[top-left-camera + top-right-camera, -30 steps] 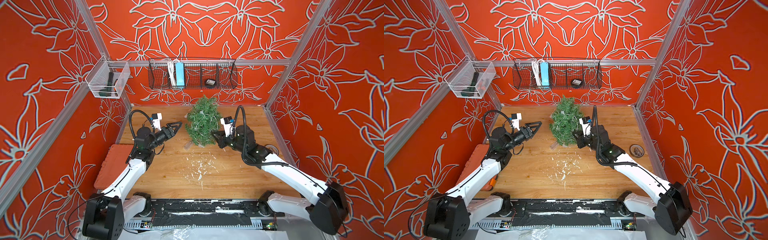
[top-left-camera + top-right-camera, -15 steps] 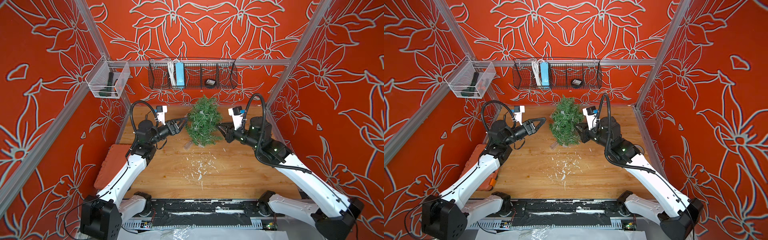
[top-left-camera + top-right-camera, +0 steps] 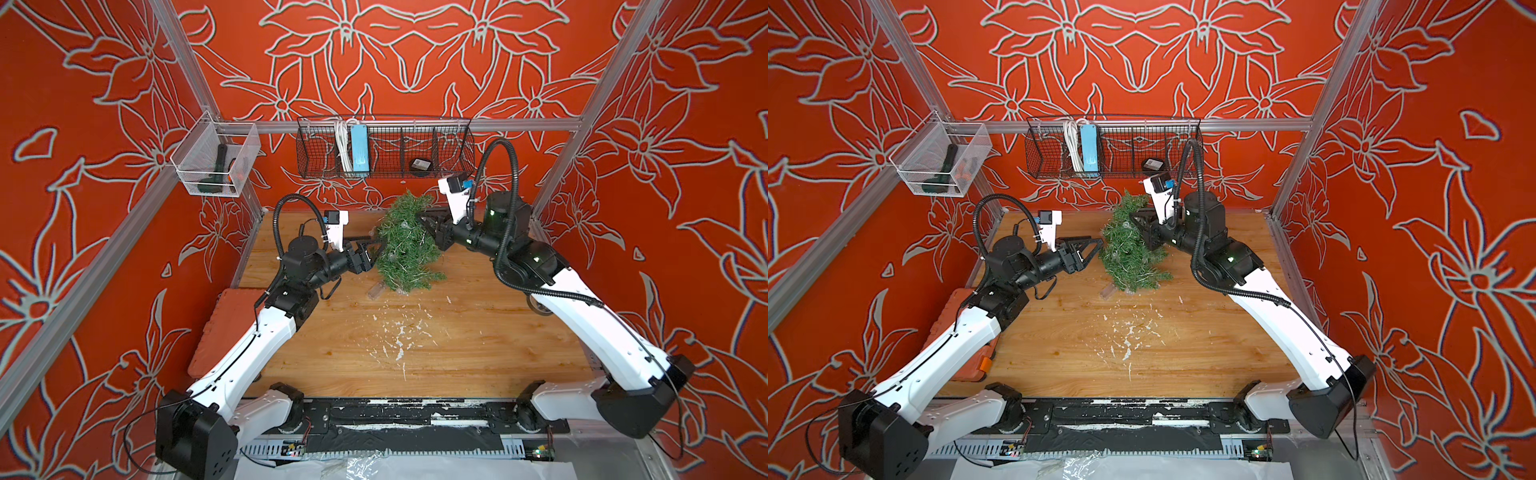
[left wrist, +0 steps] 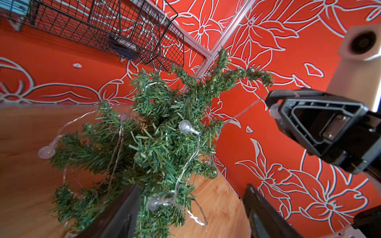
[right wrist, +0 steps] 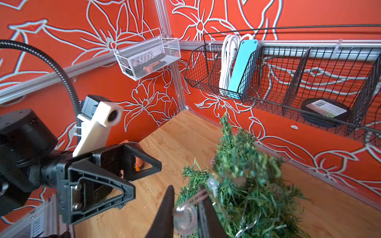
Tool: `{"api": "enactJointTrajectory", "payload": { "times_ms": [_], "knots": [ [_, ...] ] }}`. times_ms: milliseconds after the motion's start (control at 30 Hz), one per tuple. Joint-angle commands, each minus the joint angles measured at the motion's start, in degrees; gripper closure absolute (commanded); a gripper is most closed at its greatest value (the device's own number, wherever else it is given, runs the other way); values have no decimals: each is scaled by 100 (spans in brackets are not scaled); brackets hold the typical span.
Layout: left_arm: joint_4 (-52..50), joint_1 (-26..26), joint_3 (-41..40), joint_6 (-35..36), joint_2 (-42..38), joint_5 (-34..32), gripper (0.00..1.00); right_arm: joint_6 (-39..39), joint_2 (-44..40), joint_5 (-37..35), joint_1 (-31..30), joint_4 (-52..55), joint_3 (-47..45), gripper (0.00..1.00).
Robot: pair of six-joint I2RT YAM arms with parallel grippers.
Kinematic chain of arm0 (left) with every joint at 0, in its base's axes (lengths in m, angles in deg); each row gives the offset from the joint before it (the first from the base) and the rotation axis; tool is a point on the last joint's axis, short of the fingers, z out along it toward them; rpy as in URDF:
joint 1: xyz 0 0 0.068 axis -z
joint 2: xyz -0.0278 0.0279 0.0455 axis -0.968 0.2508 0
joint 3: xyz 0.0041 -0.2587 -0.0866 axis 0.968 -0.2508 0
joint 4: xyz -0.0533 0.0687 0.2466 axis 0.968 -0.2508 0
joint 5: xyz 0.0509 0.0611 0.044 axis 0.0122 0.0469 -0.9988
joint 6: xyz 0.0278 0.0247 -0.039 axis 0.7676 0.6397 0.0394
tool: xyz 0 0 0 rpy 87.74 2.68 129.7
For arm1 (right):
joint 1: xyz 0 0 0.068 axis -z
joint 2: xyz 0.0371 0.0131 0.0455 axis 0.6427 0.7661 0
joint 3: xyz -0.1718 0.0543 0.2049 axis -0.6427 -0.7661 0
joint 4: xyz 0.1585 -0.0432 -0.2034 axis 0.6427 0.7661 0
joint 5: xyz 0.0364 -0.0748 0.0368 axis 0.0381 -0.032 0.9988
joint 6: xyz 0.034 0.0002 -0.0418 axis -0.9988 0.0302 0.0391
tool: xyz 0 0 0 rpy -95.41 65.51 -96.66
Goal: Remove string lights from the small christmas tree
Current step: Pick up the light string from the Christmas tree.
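Note:
The small christmas tree [image 3: 405, 245] [image 3: 1129, 249] leans at the back middle of the wooden table, top toward the back wall. The string lights [image 4: 185, 126] wind through its branches as thin wire with clear bulbs. My right gripper [image 5: 185, 195] [image 3: 424, 218] is shut on one clear bulb [image 5: 184, 218] at the tree's upper right side, and wire runs taut from the branches to it [image 4: 272, 105]. My left gripper [image 4: 189, 216] [image 3: 1096, 245] stands open at the tree's left side, with lower branches and a bulb [image 4: 153, 203] between its fingers.
A black wire basket [image 3: 386, 145] with a white cable and a blue power strip hangs on the back wall. A white mesh basket [image 3: 216, 160] hangs on the left wall. An orange pad [image 3: 216, 328] lies at the table's left edge. White flecks [image 3: 399, 336] litter the middle.
My right gripper has moved up and back along the tree's right side, bulb still pinched. My left gripper has reached right, up to the tree's left side.

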Motion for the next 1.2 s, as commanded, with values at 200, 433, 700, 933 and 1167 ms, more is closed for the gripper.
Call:
{"api": "enactJointTrajectory", "payload": {
  "times_ms": [200,433,700,933,1167],
  "knots": [
    [-31,22,120,114,72,-4,25,-75,-536,-419,758,-304,-1127,100],
    [38,39,117,72,151,74,25,167,-57,19,1130,-599,-872,100],
    [-17,101,112,131,200,8,25,48,156,631,1128,-854,-422,100],
    [0,108,139,142,263,-46,23,-142,158,985,864,-822,-178,100],
    [-15,109,138,179,265,-113,22,-209,157,1059,475,-779,-113,100]
  ]
}}
